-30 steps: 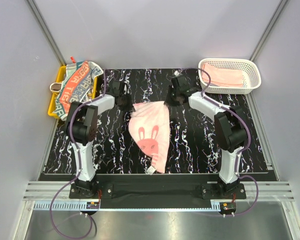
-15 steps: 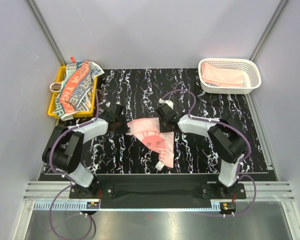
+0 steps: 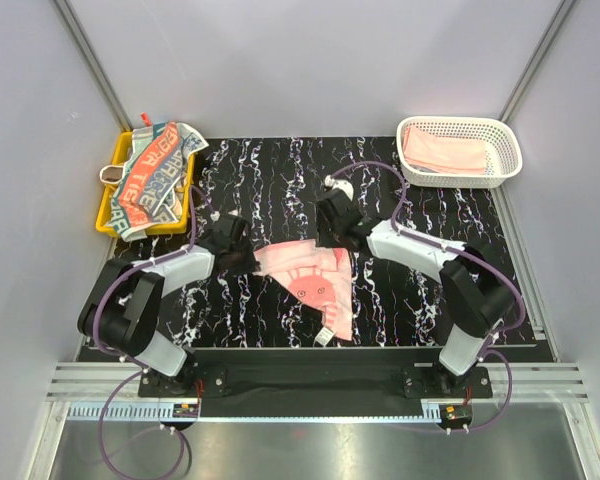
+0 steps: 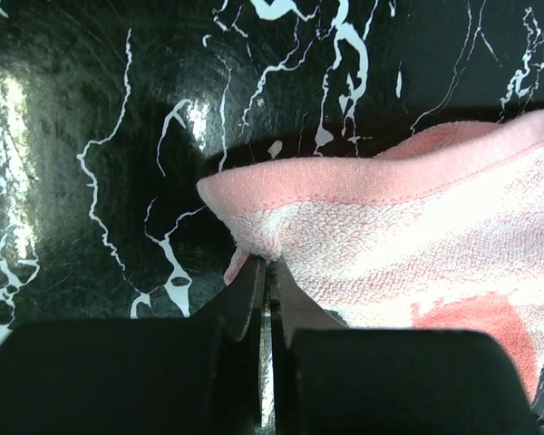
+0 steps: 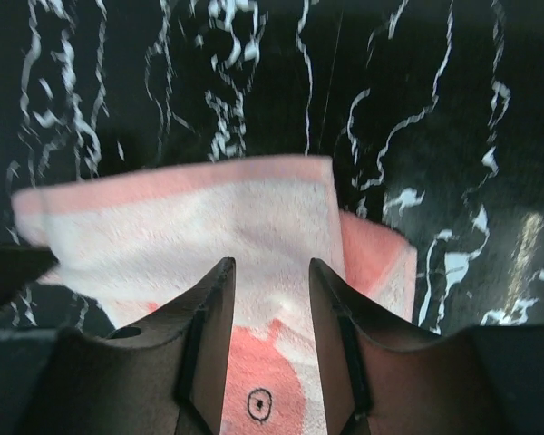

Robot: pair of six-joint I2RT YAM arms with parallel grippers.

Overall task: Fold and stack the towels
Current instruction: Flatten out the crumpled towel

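Top external: basket [image 3: 460, 181] holds pink towel [image 3: 442, 153], tray [image 3: 107, 213] holds lettered towel [image 3: 152, 178].

Towel [image 3: 315, 282] at table [image 3: 480, 235] centre, tray [image 3: 106, 205] back left, basket [image 3: 511, 160] back right

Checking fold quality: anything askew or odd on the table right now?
Yes. The pink bunny towel lies crooked and bunched, with a narrow tail trailing toward the near edge, so it is not a neat fold. The left gripper pinches its left corner; the right gripper is open over it. The lettered towel also hangs over the yellow tray rim.
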